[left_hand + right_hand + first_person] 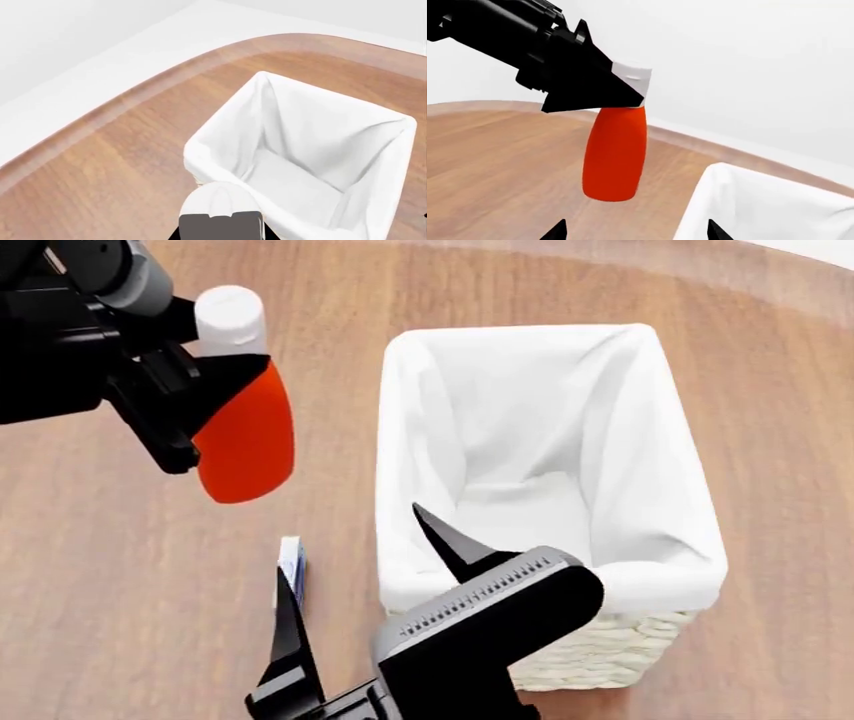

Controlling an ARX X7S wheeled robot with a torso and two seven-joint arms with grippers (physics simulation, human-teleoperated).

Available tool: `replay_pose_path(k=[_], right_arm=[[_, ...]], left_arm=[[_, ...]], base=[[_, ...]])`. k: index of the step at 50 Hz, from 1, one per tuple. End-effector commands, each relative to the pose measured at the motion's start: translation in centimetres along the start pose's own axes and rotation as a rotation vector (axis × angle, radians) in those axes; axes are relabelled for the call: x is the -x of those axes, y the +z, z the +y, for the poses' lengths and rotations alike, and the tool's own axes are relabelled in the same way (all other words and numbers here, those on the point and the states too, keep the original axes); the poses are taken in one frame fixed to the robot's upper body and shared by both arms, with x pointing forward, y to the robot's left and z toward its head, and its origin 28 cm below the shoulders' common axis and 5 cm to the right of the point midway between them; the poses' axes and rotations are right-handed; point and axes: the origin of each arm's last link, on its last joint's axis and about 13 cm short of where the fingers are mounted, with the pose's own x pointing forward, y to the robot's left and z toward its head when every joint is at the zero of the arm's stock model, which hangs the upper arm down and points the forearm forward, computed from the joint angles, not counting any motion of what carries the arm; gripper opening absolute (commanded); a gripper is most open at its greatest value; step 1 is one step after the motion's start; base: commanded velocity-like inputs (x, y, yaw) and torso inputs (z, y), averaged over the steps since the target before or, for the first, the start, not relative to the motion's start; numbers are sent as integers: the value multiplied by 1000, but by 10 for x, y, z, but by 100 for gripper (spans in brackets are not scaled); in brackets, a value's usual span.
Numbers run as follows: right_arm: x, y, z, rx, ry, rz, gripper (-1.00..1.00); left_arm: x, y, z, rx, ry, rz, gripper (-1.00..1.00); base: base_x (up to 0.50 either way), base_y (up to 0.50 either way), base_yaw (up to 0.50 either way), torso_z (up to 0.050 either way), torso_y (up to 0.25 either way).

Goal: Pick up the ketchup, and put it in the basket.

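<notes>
The ketchup [247, 435], an orange-red bottle with a white cap, hangs in the air left of the basket [627, 650], cap uppermost. My left gripper [220, 370] is shut on its neck just below the cap. In the right wrist view the bottle [614, 155] hangs above the wooden table, held by the left gripper [617, 95]. The left wrist view shows the white cap [217, 197] beside the basket's liner [313, 150]. The basket is cream wicker with a white liner and holds nothing. My right gripper [367, 575] is open and empty, low in front of the basket's near left corner.
The wooden table [120, 580] has a curved edge [100, 117] with white floor beyond it. A small blue and white object [291, 562] shows behind my right gripper's left finger, left of the basket.
</notes>
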Motion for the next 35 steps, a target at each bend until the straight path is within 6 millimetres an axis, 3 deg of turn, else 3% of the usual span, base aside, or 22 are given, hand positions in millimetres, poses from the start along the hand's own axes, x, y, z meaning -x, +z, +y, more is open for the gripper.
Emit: replay_pose_path(k=[1, 35], right_arm=[[-13, 2, 2, -30, 30, -21, 100], [-40, -11, 5, -117, 28, -20, 100]], left_arm=[[-5, 5, -10, 2, -99, -42, -100], [-9, 4, -11, 2, -110, -53, -100]], base=[[0, 0, 0, 0, 0], [0, 0, 0, 0, 1]])
